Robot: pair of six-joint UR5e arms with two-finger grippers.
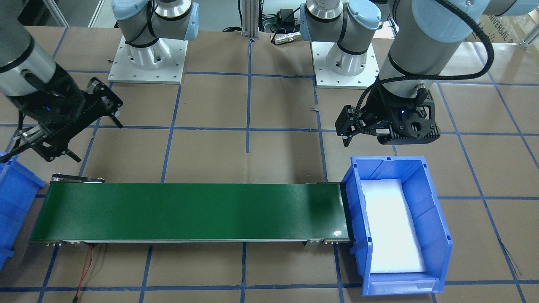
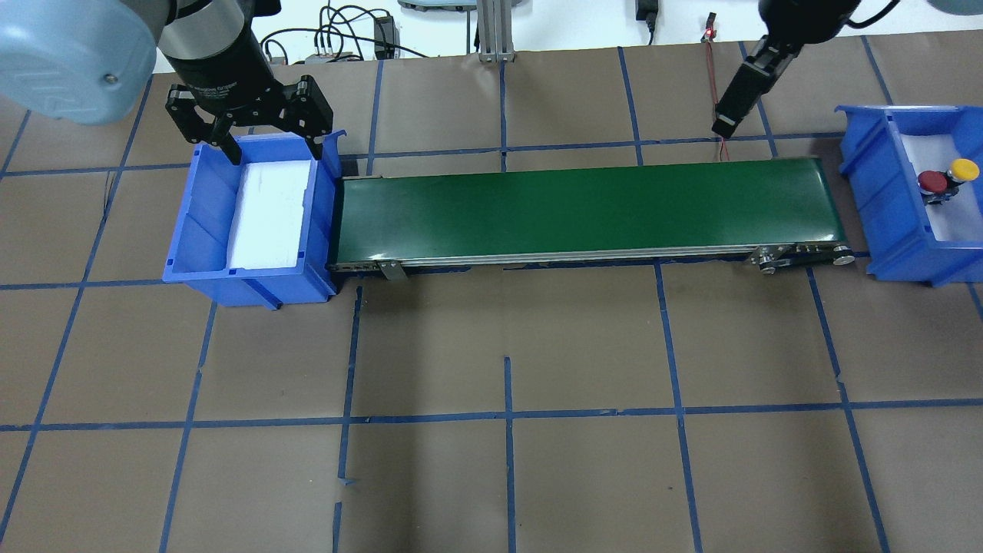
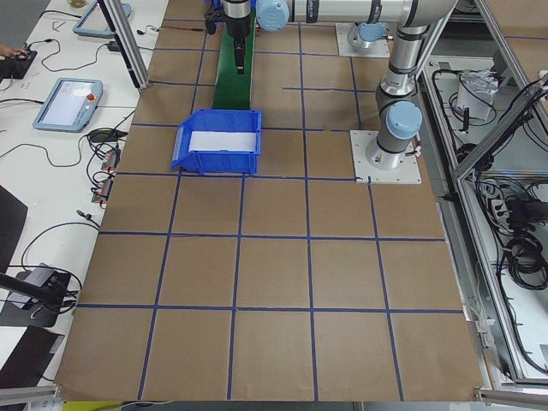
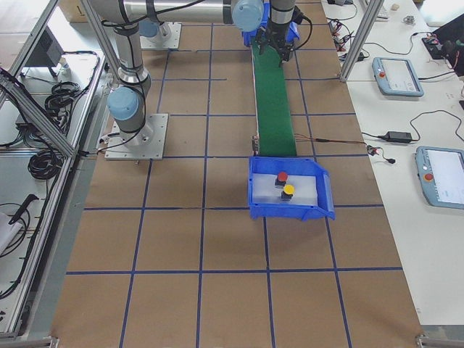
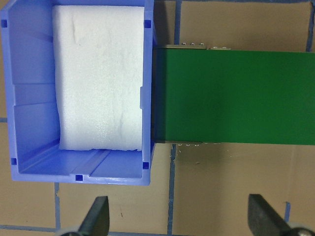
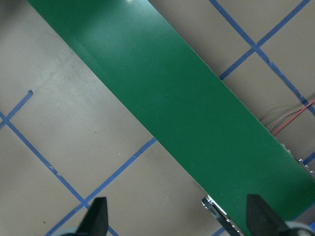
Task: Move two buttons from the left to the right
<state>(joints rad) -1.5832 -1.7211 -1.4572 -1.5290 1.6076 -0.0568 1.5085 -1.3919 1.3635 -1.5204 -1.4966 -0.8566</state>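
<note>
Two buttons (image 4: 282, 177): both in right bin (image 2: 883, 196), on its white liner, off 3 o'clock end of belt (image 2: 584, 207) (clock per overhead view, 12 = away from robot).
Red button (image 2: 931, 181): upright, cap up, dark base below.
Yellow button (image 2: 963, 170): upright, just beside red one, at its 2 o'clock; touching or not, cannot tell.
Right bin: blue, just past belt's end, narrow gap between.
Left bin (image 2: 203, 230): blue, butted against belt's 9 o'clock end; white foam pad (image 2: 269, 207) on its floor.
Belt: green, running 9 to 3 o'clock between the two bins.
Left gripper (image 5: 179, 216): fingers spread wide, nothing between them; raised well above table (image 2: 507, 346); overhead view puts it over left bin's 12 o'clock rim; wrist camera looks straight down on left bin and belt's end.
Right gripper (image 6: 179, 219): fingers spread wide, nothing between them; raised, on 12 o'clock side of belt near its 3 o'clock end; well apart from right bin and both buttons; belt crosses wrist view diagonally.
Wires (image 6: 290, 118): red and dark pair, lying on table beside belt's edge.
Table: brown paper cover, blue tape grid.
</note>
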